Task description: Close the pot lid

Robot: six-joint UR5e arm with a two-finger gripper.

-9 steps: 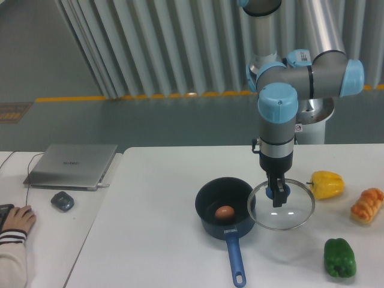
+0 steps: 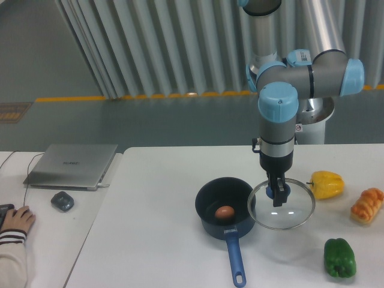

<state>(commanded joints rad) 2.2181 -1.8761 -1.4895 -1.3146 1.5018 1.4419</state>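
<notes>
Grey ribbed wall behind, yellow floor line, white table [image 2: 168, 198] in front. On it, at about 6 o'clock from the arm's base, sat the pot [image 2: 225, 214], open, blue handle pointing toward 6 o'clock, 1 egg [image 2: 224, 212] inside. Directly at 3 o'clock of the pot, the lid [image 2: 282, 204], its left rim overlapping the pot's right edge in this view; it was lifted clear of the table. Gripper [image 2: 278, 193] pointed straight down, clamped on the lid's blue knob. Judged from this: grasp done, pot not yet covered; left were the carry toward 9 o'clock, centring over the rim, lowering and release. Further toward 3 o'clock lay a yellow pepper [image 2: 327, 184] and bread [image 2: 367, 205]; toward 5 o'clock, a green pepper [image 2: 339, 257].
</notes>
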